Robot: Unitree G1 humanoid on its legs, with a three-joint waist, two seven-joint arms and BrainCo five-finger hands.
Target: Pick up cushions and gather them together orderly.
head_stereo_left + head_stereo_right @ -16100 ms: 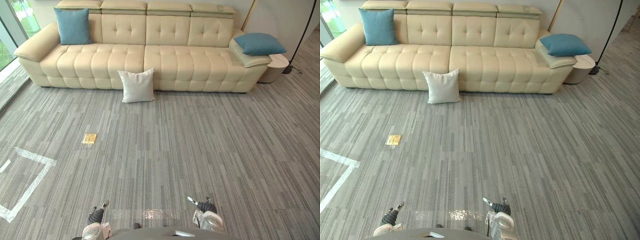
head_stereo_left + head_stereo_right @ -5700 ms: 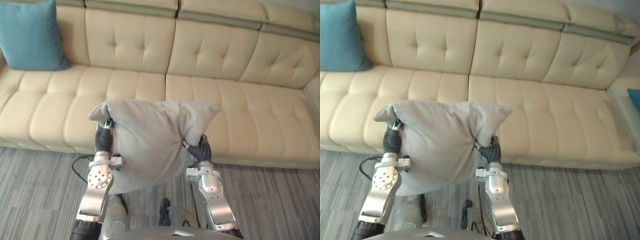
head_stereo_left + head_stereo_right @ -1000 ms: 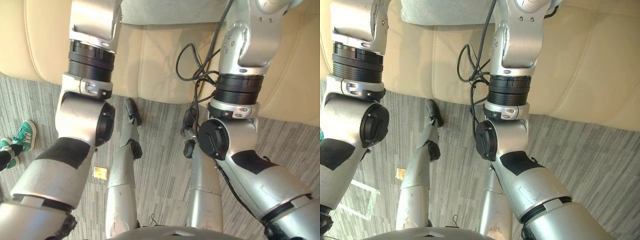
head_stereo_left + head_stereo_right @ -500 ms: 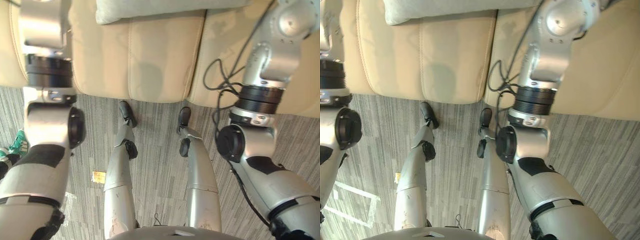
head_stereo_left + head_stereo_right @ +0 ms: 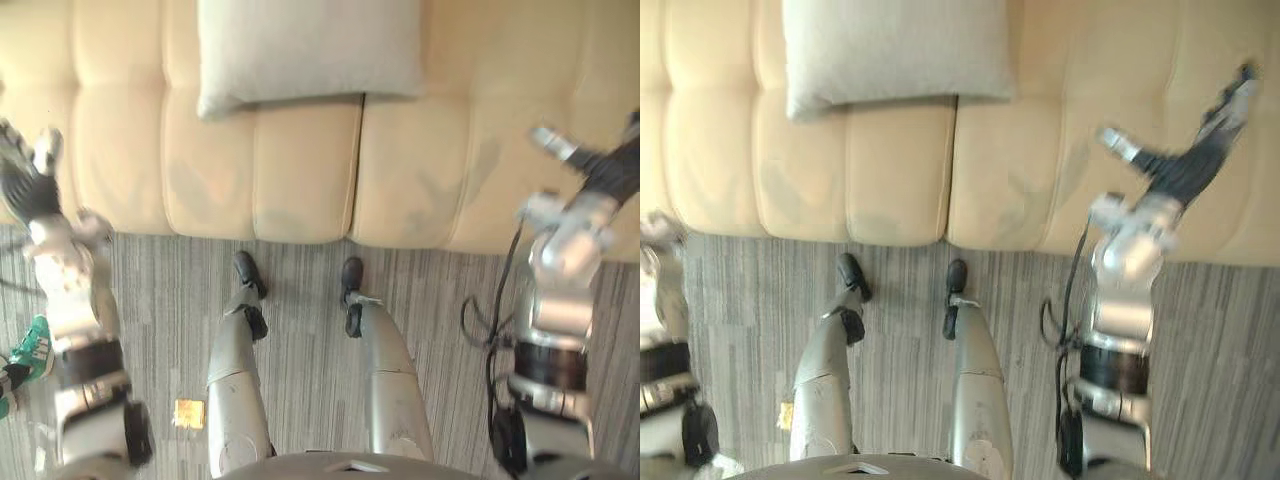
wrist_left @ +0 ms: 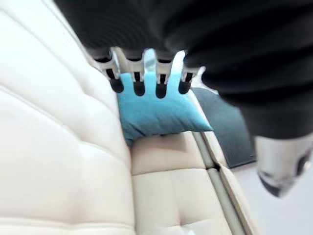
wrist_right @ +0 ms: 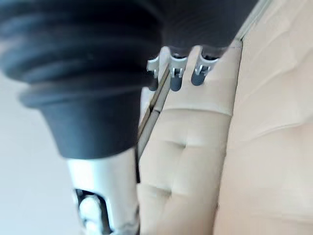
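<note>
Sofa (image 5: 300,170): cream, tufted, directly ahead.
Grey cushion (image 5: 305,45): lies flat on the sofa seat, touching neither hand.
Blue cushion (image 6: 156,110): rests on the sofa, seen in the left wrist view.
Left hand (image 5: 25,185): fingers straight, empty, out wide.
Right hand (image 5: 1185,165): fingers spread, empty, over the seat.

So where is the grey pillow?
In the left eye view the grey pillow lies on the seat of the cream sofa, top centre, with the left hand and right hand apart from it.
</note>
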